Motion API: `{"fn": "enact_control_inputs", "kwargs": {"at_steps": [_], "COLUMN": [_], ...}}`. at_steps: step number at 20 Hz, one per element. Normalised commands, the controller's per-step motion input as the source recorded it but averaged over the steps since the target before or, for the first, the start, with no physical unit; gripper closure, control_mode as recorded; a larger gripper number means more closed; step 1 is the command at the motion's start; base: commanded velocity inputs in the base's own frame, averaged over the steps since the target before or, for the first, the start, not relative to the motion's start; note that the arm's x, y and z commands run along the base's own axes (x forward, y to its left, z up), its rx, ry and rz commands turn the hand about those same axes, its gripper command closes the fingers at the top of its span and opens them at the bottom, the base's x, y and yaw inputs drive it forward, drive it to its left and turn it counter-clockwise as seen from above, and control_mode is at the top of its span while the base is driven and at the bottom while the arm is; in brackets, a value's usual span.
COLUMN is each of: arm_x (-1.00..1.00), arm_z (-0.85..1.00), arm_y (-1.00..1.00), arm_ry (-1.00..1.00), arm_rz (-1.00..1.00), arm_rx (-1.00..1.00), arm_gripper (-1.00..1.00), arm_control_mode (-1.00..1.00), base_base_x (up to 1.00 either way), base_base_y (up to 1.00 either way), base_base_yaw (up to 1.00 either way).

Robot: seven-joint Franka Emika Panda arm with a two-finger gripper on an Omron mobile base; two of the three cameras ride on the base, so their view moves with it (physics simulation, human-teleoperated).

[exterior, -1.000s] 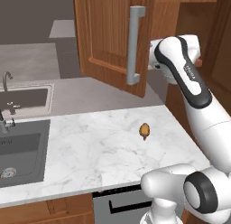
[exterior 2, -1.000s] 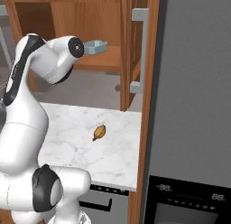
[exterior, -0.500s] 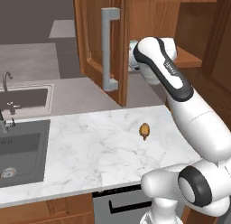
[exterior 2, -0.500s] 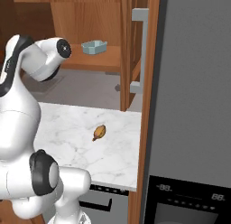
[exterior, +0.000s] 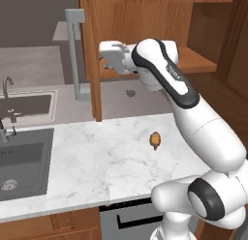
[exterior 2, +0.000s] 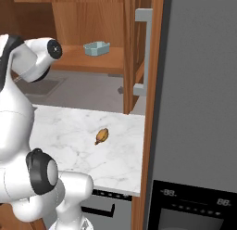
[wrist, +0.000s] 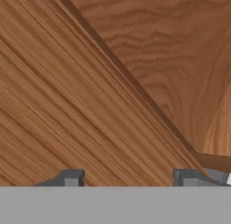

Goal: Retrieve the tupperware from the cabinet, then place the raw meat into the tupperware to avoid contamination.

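Resting on cabinet (exterior 2: 88,20) shelf: tupperware (exterior 2: 96,48), likely light, stiff, slick; grip by rim. Raw meat (exterior: 155,139) on worktop (exterior: 97,161), 6 o'clock of it. Jaws parted, empty.

Left base view: from behind the arm on its left, high, looking forward and down over the marble tabletop (exterior: 97,157), with the sink (exterior: 22,161) at the picture's left and the open cabinet (exterior: 145,36) above.
Right base view: from behind the arm on its right, looking forward and down; a tall dark oven unit (exterior 2: 194,131) fills the right side.
Shared field: both base views take in the tabletop, the raw meat (exterior: 155,139) lying on it, the cabinet's shelf (exterior 2: 92,60) and a grey door handle (exterior 2: 144,50), though not the same one.
Hand view: very near, facing wood-grain cabinet panels (wrist: 90,92) that meet along a slanted edge; two dark fingertips (wrist: 72,178) of the pincer (wrist: 128,179) rise at the bottom.
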Motion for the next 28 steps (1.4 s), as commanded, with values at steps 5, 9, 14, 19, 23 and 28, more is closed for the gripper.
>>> {"fn": "enact_control_inputs", "kwargs": {"at_steps": [5,9,14,19,23,28], "arm_x": [0.0,0.0,0.0,-0.06,-0.15,-0.13], "arm_z": [-0.05,0.0,0.02,0.0,0.0,0.0], "arm_y": [0.66,0.23,-0.11,-0.53,-0.57,-0.48], "arm_ry": [-0.06,-0.02,0.1,0.23,0.22,0.2], "arm_rz": [0.0,0.0,-0.07,-0.17,-0.2,-0.23], "arm_rx": [-0.04,-0.04,0.0,0.0,0.0,-0.03], "arm_gripper": [-1.0,-1.0,-1.0,-1.0,-1.0,-1.0], "arm_control_mode": [-1.0,-1.0,-1.0,-1.0,-1.0,-1.0], "base_base_x": [0.0,0.0,0.0,0.0,0.0,0.0], "base_base_y": [0.0,0.0,0.0,0.0,0.0,0.0], "base_base_yaw": [0.0,0.0,0.0,0.0,0.0,0.0]}}
